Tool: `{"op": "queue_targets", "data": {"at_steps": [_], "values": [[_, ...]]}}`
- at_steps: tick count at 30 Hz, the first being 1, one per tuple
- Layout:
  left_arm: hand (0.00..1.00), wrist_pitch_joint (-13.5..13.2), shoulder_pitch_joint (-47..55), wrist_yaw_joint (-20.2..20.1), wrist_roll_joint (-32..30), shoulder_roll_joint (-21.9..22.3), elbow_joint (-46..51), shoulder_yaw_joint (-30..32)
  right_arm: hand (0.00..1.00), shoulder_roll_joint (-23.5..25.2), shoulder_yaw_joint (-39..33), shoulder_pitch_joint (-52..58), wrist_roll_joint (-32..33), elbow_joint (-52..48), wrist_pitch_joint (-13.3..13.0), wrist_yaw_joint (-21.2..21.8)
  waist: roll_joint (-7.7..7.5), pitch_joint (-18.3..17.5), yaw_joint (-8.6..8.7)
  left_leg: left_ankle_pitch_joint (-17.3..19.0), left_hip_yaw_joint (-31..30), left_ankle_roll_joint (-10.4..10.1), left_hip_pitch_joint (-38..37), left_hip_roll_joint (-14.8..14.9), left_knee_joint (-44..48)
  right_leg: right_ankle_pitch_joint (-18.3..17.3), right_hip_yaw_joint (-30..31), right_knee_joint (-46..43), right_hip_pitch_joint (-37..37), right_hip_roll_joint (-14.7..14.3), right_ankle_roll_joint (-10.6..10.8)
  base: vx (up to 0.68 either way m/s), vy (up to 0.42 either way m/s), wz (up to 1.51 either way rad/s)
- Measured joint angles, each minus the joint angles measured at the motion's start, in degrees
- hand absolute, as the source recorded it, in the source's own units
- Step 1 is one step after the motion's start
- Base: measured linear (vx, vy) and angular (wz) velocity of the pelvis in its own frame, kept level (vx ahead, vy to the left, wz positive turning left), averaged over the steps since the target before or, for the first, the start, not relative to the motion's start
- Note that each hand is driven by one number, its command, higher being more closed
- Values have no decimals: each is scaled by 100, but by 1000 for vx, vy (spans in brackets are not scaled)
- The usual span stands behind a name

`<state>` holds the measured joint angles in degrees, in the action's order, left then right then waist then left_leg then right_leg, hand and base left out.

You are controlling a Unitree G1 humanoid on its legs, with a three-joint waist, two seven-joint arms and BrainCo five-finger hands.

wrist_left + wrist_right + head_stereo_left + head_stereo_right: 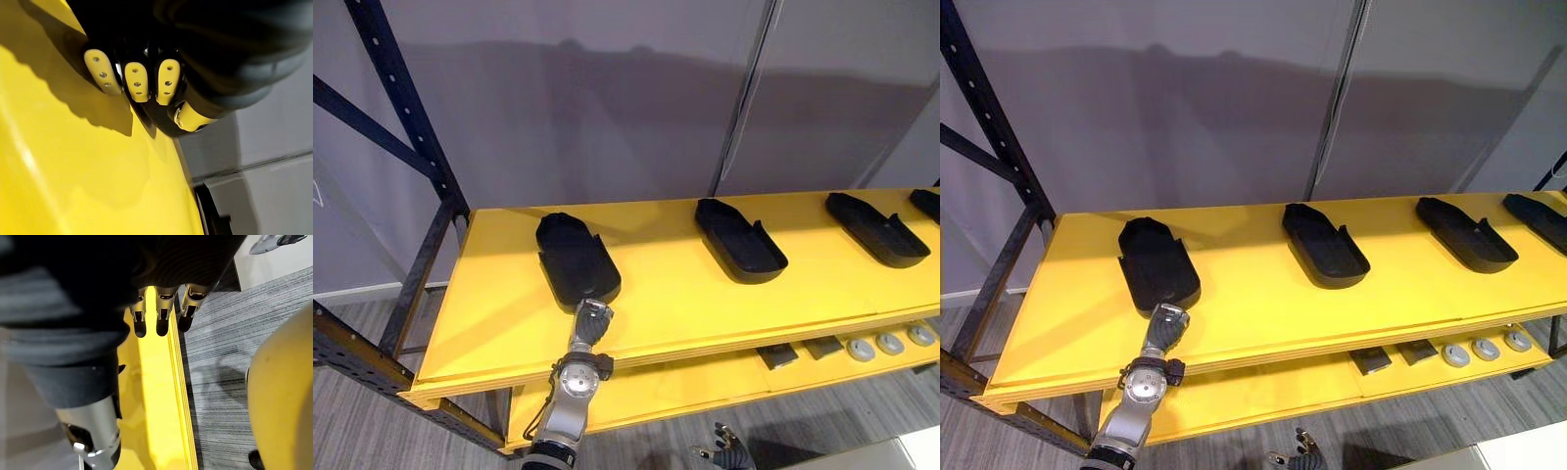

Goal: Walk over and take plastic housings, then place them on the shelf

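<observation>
left hand (pixel 592 321) fingertips vanish against the black housing (pixel 576 257) centre-left, so can't tell its grip. right hand (pixel 726 456), cut off at the bottom edge, hangs loose-fingered. wide yellow shelf (pixel 499 313) room either side.

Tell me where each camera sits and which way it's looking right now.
Left eye: on the head, looking down at the shelf; left robot hand at the left housing.
Right eye: beside it, same scene; right robot hand low.
Left wrist: along its robot hand at that housing.
Right wrist: down past relaxed fingers at shelf edge and floor.
</observation>
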<state>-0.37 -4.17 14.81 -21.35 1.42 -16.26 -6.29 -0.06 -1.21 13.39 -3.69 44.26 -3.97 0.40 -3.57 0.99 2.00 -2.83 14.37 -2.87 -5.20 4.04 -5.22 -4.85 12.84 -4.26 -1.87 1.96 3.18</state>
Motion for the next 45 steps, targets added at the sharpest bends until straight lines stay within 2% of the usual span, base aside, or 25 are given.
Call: {"op": "queue_targets", "data": {"at_steps": [12, 17, 20, 22, 23, 24, 30, 32, 35, 37, 42, 45], "values": [[100, 65, -360, 120, -35, -278, -103, 553, 0, 1, 9, -64, -12, 73, 3, 54, -65, 51, 5, 26, -186, -7, 49, -20, 1, 5, -221, 171, -147, 48, 2, 16, 13, 9], [100, 66, -408, 151, -34, -263, -113, 581, 0, -1, 9, -168, -12, 215, 1, 86, -84, 82, 19, 26, -198, -7, 32, -21, -1, 6, -224, 168, -167, 48, 1, -18, 4, 0], [100, 103, -313, 155, -22, -238, 69, 392, 0, -5, 18, -197, -13, 250, 1, 84, -106, 129, -5, 26, -223, -7, 15, -25, 0, 5, -240, 159, -208, 60, 2, -31, 8, 2], [100, 95, 93, 150, -3, -222, 853, -1, 0, -6, 10, -196, -9, 232, -12, 77, -135, 151, -6, 25, -312, -6, 101, -34, 3, 3, -253, 124, -179, 71, 3, -15, 8, 12], [100, 91, 126, 149, 2, -215, 933, -38, 0, -6, 10, -196, -9, 232, -13, 76, -141, 157, -7, 25, -332, -5, 102, -37, 3, 3, -268, 124, -182, 75, 3, -14, 19, 22], [100, 26, 289, 121, 97, -157, 1366, -227, 0, -7, 8, -183, -9, 241, -12, 72, -172, 176, -64, 33, -361, -1, 103, -26, 11, 3, -285, 96, -198, 89, 3, -5, 16, 12], [100, -407, 785, 71, 403, -113, 2960, -336, 0, -4, 6, -39, 3, 77, -15, 35, -154, 182, -169, 197, -537, 38, 95, 26, 132, 4, -291, -151, -247, 52, 6, -21, 13, 16], [100, -596, 1107, 68, 559, -185, 3662, -296, 0, 5, 7, 59, 2, -8, -16, 30, -149, 174, -292, 198, -568, 39, -7, 31, 81, 4, -365, -165, -337, 50, 6, -11, 8, 15], [100, -903, 1597, 98, 901, -242, 4495, -59, 0, 18, 7, 81, 1, -5, -16, 26, -118, 159, -318, 197, -694, 41, -13, 51, 76, 5, -599, -253, -378, 37, 6, -18, -2, 29], [100, -1070, 1944, 162, 1139, -240, 4847, 366, 0, 59, 10, 111, 1, 8, -16, 20, -98, 126, -432, 198, -776, 44, -10, 73, 107, 5, -664, -317, -392, 17, 6, -16, -9, 18], [100, -1133, 2600, 451, 1467, -174, 4923, 1578, 0, 78, 7, 135, -2, 14, -16, -15, -85, 119, -469, 237, -1034, 63, 19, 71, 234, 4, -954, -325, -545, 26, 5, -13, -23, 27], [100, -1066, 2934, 613, 1444, -69, 4651, 2359, 0, 87, 7, 192, -11, 4, -15, -13, -77, 116, -619, 353, -1166, 67, 196, 82, 529, 3, -1193, -323, -589, 25, 4, -23, -43, 25]]}}
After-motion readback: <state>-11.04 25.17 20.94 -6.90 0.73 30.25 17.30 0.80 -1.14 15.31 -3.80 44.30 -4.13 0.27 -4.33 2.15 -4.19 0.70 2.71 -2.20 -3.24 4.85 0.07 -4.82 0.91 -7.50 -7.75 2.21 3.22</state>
